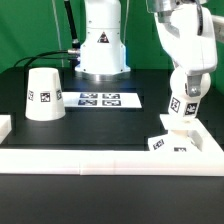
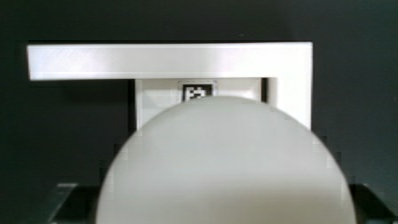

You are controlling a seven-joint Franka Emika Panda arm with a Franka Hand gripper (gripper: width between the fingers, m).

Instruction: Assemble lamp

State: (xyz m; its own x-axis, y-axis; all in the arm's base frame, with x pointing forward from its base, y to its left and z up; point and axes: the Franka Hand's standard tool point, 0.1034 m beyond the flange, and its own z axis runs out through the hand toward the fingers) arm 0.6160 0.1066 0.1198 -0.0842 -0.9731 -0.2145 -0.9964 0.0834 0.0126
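My gripper (image 1: 181, 100) stands at the exterior view's right, shut on the white bulb (image 1: 178, 118), which hangs upright with a tag on its side. The bulb's lower end is just above or touching the small square base (image 1: 166, 143); I cannot tell which. The base lies in the corner of the white frame and shows tags. In the wrist view the bulb's round head (image 2: 217, 160) fills the picture's lower middle and hides most of the base (image 2: 196, 92), of which one tag shows. The cone shade (image 1: 43, 93) stands apart on the exterior view's left.
The marker board (image 1: 100, 99) lies flat mid-table before the robot's white body (image 1: 103, 40). A low white frame wall (image 1: 100, 158) runs along the front and turns up at the right; it also shows in the wrist view (image 2: 169, 60) behind the base.
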